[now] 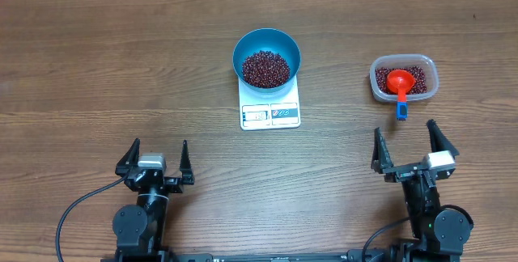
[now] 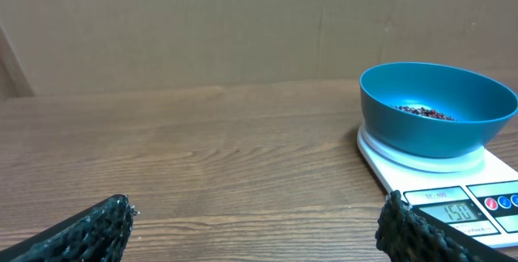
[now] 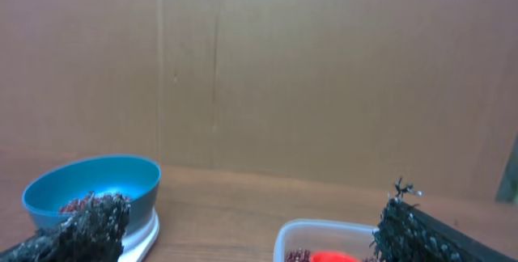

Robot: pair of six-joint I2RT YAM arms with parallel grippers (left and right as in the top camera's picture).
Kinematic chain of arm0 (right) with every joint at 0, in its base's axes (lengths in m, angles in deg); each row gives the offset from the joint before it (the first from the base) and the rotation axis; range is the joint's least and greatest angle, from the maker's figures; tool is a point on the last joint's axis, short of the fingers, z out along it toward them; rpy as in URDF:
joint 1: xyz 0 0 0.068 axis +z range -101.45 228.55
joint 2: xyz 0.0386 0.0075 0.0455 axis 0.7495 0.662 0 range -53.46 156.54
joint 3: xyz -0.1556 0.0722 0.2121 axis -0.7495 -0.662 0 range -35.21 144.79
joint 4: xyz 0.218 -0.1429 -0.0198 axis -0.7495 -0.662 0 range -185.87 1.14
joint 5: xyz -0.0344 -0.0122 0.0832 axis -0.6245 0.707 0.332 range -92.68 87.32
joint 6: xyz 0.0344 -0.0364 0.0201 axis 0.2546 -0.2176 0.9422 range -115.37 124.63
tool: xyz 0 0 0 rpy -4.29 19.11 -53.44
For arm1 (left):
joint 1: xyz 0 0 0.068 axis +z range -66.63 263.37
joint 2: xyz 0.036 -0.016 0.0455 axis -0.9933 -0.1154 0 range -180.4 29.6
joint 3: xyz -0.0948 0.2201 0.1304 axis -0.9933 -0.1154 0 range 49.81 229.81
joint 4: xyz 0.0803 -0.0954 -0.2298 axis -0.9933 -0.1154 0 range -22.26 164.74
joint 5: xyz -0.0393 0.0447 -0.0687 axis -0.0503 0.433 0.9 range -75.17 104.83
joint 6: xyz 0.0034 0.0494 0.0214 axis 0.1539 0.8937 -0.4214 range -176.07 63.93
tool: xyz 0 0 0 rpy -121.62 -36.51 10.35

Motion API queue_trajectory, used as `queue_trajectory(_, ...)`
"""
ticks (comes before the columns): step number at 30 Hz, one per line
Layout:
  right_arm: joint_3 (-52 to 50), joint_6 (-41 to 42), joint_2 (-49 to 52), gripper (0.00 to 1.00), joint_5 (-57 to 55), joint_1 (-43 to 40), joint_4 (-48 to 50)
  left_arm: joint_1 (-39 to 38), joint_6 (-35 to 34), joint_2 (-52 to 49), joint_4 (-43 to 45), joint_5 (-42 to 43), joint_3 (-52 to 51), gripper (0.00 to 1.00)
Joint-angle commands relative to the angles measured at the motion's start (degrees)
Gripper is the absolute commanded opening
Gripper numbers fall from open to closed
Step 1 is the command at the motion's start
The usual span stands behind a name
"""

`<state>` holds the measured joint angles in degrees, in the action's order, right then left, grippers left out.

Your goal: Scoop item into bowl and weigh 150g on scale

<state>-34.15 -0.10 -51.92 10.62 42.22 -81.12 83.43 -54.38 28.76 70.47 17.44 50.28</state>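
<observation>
A bright-blue bowl (image 1: 267, 57) (image 2: 438, 107) (image 3: 91, 191) holding dark red-brown beans (image 1: 265, 69) stands on the white scale (image 1: 270, 113) (image 2: 453, 201), whose display shows digits. More beans (image 1: 411, 76) fill a clear tub (image 1: 404, 78) (image 3: 324, 239) at the right, with an orange-red scoop (image 1: 398, 82) (image 3: 332, 256) lying in it, blue handle tip toward me. My left gripper (image 1: 154, 162) (image 2: 257, 228) is open near the front left, empty. My right gripper (image 1: 413, 149) (image 3: 257, 228) is open in front of the tub, also empty.
The wooden table (image 1: 121, 68) stretches around the scale and tub. A brown cardboard wall (image 2: 202, 27) stands behind the table. Black cables (image 1: 77, 209) trail from the grippers at the front edge.
</observation>
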Motion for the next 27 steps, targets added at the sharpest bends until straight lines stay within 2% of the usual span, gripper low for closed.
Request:
queue_trajectory(1,-0.63,-0.07,-1.42,1.0,-0.37,0.22,-1.84,0.31,0.9,0.63,-0.04,0.39,-0.2,1.0)
queue_trajectory(12,-0.63,-2.71,-1.42,1.0,-1.7,0.22,-11.8,0.31,0.9,0.63,-0.04,0.39,-0.2,1.0)
queue_trajectory(17,-0.63,-2.54,-1.42,1.0,-5.79,0.22,-11.85,0.31,0.9,0.63,-0.04,0.39,-0.2,1.0)
queue_trajectory(22,-0.63,5.03,-1.42,1.0,-11.61,0.22,-12.41,0.31,0.9,0.63,-0.04,0.39,-0.2,1.0)
queue_trajectory(27,-0.63,4.94,-1.42,1.0,-12.02,0.22,-12.55,0.31,0.9,0.63,-0.04,0.39,-0.2,1.0)
